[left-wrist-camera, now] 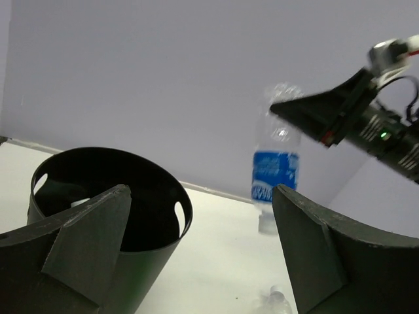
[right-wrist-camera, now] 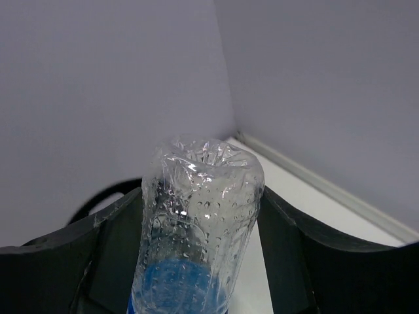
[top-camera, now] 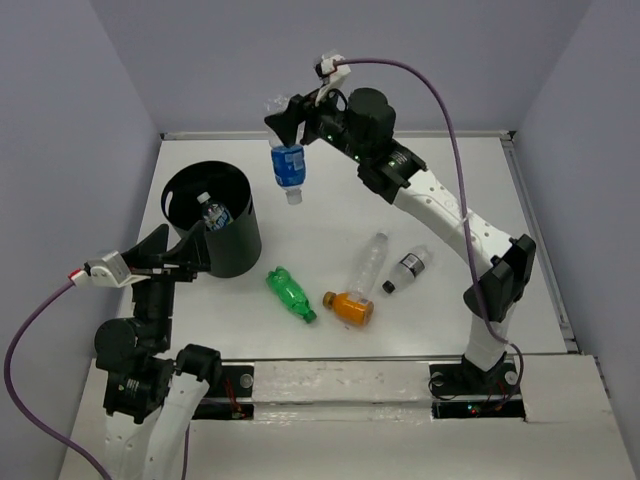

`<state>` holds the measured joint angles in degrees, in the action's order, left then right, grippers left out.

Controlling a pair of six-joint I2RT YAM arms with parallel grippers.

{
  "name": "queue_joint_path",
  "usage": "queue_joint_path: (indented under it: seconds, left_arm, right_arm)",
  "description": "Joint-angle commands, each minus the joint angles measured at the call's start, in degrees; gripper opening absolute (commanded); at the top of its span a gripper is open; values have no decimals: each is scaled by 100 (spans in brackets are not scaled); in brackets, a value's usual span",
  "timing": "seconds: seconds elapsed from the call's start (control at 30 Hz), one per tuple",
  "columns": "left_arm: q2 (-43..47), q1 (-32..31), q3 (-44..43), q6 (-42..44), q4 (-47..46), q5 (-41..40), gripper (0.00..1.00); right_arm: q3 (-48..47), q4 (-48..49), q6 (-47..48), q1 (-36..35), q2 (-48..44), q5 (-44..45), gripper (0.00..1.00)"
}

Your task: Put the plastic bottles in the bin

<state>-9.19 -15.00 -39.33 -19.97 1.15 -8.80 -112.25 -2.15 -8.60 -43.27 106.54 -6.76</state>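
Note:
My right gripper (top-camera: 285, 122) is shut on a clear bottle with a blue label (top-camera: 288, 166), held cap down high above the table, right of the black bin (top-camera: 237, 240). The bottle fills the right wrist view (right-wrist-camera: 196, 229) and shows in the left wrist view (left-wrist-camera: 275, 176). One bottle with a blue-white label (top-camera: 212, 212) lies inside the bin. A green bottle (top-camera: 291, 293), an orange bottle (top-camera: 350, 307), a clear unlabelled bottle (top-camera: 370, 262) and a dark-labelled bottle (top-camera: 408, 268) lie on the table. My left gripper (top-camera: 190, 262) is open and empty at the bin's near side (left-wrist-camera: 98, 222).
White table with a low rim (top-camera: 530, 200) at the back and right, grey walls around. The purple cable (top-camera: 440, 100) loops above the right arm.

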Motion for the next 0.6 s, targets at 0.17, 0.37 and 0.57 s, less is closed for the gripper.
queue_joint_path:
  seconds: [0.17, 0.37, 0.57]
  left_arm:
    - [75, 59, -66, 72, -203, -140, 99]
    - [137, 94, -127, 54, -168, -394, 99]
    - [163, 103, -136, 54, -150, -447, 99]
  right_arm:
    - [-1333, 2191, -625, -367, 1034, -501, 48]
    - [-2758, 2491, -687, -481, 2334, -676, 48]
    - [-2820, 2527, -485, -718, 2661, -967, 50]
